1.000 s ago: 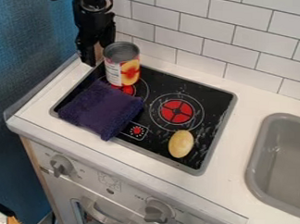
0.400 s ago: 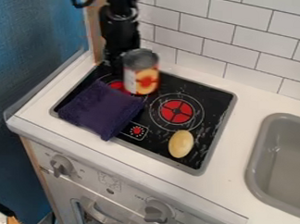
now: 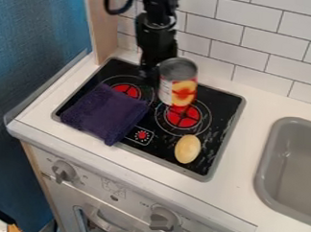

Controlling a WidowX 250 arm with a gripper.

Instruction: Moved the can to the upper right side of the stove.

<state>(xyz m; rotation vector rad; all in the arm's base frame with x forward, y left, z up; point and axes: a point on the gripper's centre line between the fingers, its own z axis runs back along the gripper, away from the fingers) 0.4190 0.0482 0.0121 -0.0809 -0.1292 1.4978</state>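
Observation:
The black gripper (image 3: 149, 69) hangs down over the back of the stove, close against the can's left and rear side. Right beside it is the can (image 3: 177, 85), upright, with a grey top and a label in red, yellow and white. It stands over the back middle of the black stove top (image 3: 216, 103), behind the right-hand red burner. Part of the gripper is hidden behind the can, and whether it grips the can is unclear.
A folded purple cloth (image 3: 105, 114) covers the stove's left front. A yellow oval object (image 3: 188, 149) lies at its right front. The grey sink (image 3: 291, 166) is to the right, and a tiled wall (image 3: 257, 40) rises behind.
Together the gripper and the can have moved right along the back of the stove, from behind the left burner. The cloth and the yellow object have stayed where they were.

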